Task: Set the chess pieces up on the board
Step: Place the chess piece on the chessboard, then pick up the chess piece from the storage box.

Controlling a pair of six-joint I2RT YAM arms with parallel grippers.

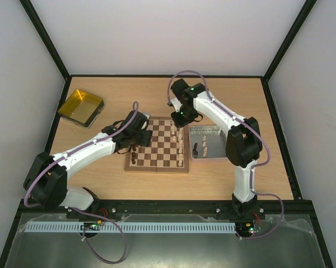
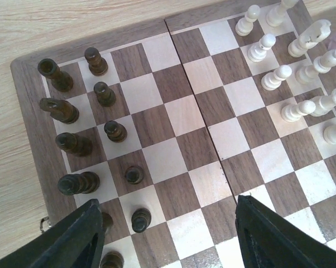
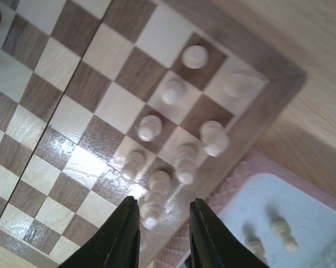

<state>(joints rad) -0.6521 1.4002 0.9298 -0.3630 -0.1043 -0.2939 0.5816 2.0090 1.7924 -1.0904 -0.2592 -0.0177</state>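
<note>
Wooden chessboard [image 2: 168, 114] beneath the left end effector [image 2: 168, 201], spread wide; dark chessmen [image 2: 115, 131] ahead to its left. Right end effector [image 3: 163, 201] parted narrowly, pale chessmen well below its tips, grip empty.

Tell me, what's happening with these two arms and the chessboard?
Two robot arms are setting up a chess game. The left gripper hangs open and empty over the board by the dark pieces. The right gripper, jaws slightly apart, hovers over the pale pieces opposite. A few chessmen wait in the grey tray.
</note>
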